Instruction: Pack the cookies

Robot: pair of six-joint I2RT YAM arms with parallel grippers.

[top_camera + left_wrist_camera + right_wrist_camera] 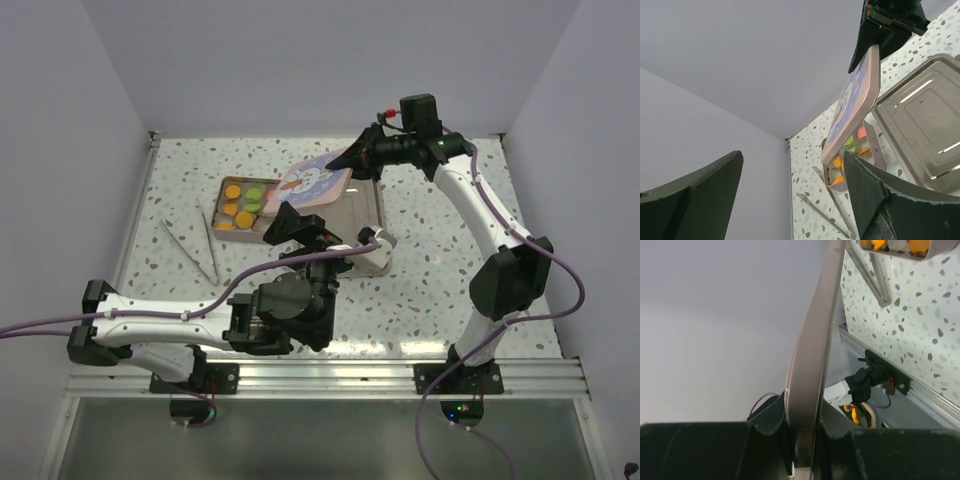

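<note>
1. The cookies (pixel 243 205), orange and green, are seen lying in the open tin (pixel 218 205) at the far left of the table. In the top view the tin's right end is covered by the snowman lid (pixel 315 180), so their number cannot be told.
2. In the right wrist view only a strip of the tin is shown, cut off by the upper edge, and the lid is seen edge-on.
3. The lid's far edge is clamped by the right gripper (pixel 352 163), and the lid is held tilted over the tin. Whether the lid touches the tin cannot be made out.
4. The left gripper (pixel 792 165) is held with its jaws wide apart and nothing between them. In the top view it is hard to separate from the dark arm.
5. The metal tray (pixel 360 215) is partly hidden by the lid and the left arm.
6. A pair of tongs (pixel 195 245) is laid on the table near the tin, apart from it.
7. The table (pixel 430 290) is white with dark speckles, edged by a metal rail (pixel 330 378) at the near side, and is enclosed by plain pale walls (pixel 330 60).
</note>
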